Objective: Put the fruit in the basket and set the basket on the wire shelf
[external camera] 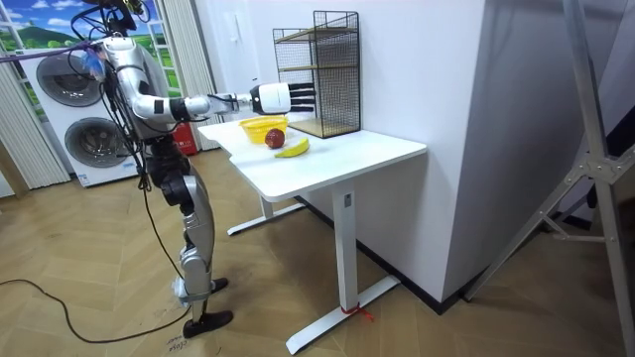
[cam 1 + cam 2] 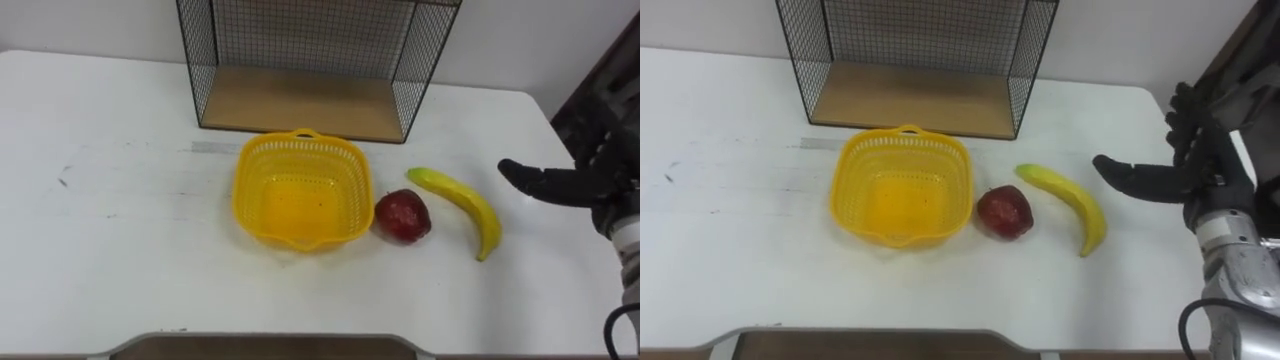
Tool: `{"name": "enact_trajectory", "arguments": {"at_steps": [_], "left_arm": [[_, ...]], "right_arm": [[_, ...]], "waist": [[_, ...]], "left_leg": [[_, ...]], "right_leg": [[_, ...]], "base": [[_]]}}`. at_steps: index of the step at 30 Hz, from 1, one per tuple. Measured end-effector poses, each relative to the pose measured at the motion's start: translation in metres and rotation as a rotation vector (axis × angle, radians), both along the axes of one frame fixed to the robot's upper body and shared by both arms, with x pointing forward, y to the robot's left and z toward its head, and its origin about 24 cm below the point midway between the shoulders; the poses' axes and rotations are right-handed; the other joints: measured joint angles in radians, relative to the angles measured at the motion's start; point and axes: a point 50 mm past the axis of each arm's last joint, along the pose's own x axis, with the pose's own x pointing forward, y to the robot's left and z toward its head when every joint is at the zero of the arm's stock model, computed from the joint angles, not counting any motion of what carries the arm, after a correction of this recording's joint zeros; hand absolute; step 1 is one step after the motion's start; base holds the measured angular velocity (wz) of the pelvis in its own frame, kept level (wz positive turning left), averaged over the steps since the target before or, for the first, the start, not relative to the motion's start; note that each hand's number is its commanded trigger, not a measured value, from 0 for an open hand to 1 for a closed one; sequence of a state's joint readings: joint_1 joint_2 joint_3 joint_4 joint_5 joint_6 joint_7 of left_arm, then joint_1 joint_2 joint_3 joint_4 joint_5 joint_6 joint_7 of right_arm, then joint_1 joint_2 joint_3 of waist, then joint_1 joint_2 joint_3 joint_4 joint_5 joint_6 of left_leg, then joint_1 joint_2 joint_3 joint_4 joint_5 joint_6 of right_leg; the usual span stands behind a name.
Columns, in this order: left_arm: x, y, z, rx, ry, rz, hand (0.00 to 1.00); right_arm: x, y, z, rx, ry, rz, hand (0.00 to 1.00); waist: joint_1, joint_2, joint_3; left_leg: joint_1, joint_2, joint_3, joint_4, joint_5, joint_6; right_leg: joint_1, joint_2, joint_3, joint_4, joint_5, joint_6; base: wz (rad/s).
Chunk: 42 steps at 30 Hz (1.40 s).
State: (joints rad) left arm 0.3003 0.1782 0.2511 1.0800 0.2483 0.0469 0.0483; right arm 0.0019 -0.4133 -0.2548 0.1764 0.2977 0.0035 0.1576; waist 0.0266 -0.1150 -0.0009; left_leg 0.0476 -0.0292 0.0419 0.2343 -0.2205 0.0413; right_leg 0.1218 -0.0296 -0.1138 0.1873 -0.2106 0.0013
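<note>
1. The yellow basket [image 2: 300, 150] sits empty on the white table [image 2: 120, 230], just in front of the wire shelf [image 2: 300, 100].
2. The fruit lies on the table top to the basket's right. The red apple [image 2: 402, 216] is right beside the basket's wall, perhaps touching it. The banana [image 2: 462, 200] lies slantwise just past the apple.
3. The right hand [image 2: 575, 185] comes in from the right edge. Its dark fingers are straight, it grips nothing, and the fingertips point toward the banana without touching it.
4. The right eye view shows more of this hand [image 2: 1185, 175]: some fingers reach toward the fruit while others spread upward.
5. The eye views show the shelf's bare wooden floor and the lower part of its mesh sides.
6. The room view shows the whole shelf [image 1: 317, 69], tall and with more than one level, standing at the far side of the table.
7. The room view also shows the robot standing at the table end on the room view's left. Its arm is stretched out level, and the hand [image 1: 303, 96] is held above the fruit rather than down at the table top.
8. Two washing machines [image 1: 74, 89] stand behind the robot on a wooden floor [image 1: 99, 268].
9. A pale strip [image 2: 215, 148] lies flat on the table behind the basket's left corner. Whether it bears writing cannot be told.
</note>
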Motion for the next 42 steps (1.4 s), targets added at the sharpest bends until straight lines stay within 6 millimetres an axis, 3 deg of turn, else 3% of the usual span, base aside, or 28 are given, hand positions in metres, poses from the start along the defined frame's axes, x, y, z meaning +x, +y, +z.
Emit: {"name": "enact_trajectory", "arguments": {"at_steps": [11,16,24,34,42], "left_arm": [[0.001,0.001,0.000,-0.013,0.006,-0.002,0.00],[0.010,0.001,0.000,-0.016,-0.009,-0.011,0.00],[0.022,0.006,0.002,-0.005,-0.015,-0.077,0.00],[0.025,0.000,-0.001,-0.040,0.017,-0.152,0.00],[0.027,-0.003,-0.003,-0.089,0.036,-0.169,0.00]], "right_arm": [[0.001,0.004,-0.001,-0.067,0.062,0.122,0.00],[0.005,0.015,0.008,-0.128,0.069,0.251,0.00],[0.007,0.026,0.004,-0.128,0.094,0.342,0.00],[0.014,0.042,0.003,-0.140,0.103,0.425,0.00],[0.013,0.049,-0.005,-0.255,0.175,0.478,0.00]], "waist": [[0.011,-0.005,0.0052],[0.016,-0.004,0.0074],[0.050,-0.005,0.0066],[0.055,-0.002,0.0086],[0.062,0.000,0.0087]], "left_leg": [[-0.002,0.000,-0.002,0.002,0.000,0.000],[-0.002,0.002,-0.002,0.003,0.000,0.000],[-0.002,0.002,-0.002,0.003,0.000,0.000],[-0.004,0.001,-0.011,0.005,0.000,0.000],[-0.004,0.001,-0.017,0.006,0.000,-0.001]], "right_leg": [[-0.002,0.002,0.002,0.002,0.001,-0.001],[-0.001,0.003,0.002,0.000,0.001,-0.002],[-0.002,0.003,0.001,0.000,0.002,-0.002],[0.001,0.002,-0.003,0.000,0.002,-0.002],[0.000,0.002,-0.012,0.000,0.002,-0.002]], "base": [[0.00],[0.00],[0.00],[0.00],[0.02]]}}
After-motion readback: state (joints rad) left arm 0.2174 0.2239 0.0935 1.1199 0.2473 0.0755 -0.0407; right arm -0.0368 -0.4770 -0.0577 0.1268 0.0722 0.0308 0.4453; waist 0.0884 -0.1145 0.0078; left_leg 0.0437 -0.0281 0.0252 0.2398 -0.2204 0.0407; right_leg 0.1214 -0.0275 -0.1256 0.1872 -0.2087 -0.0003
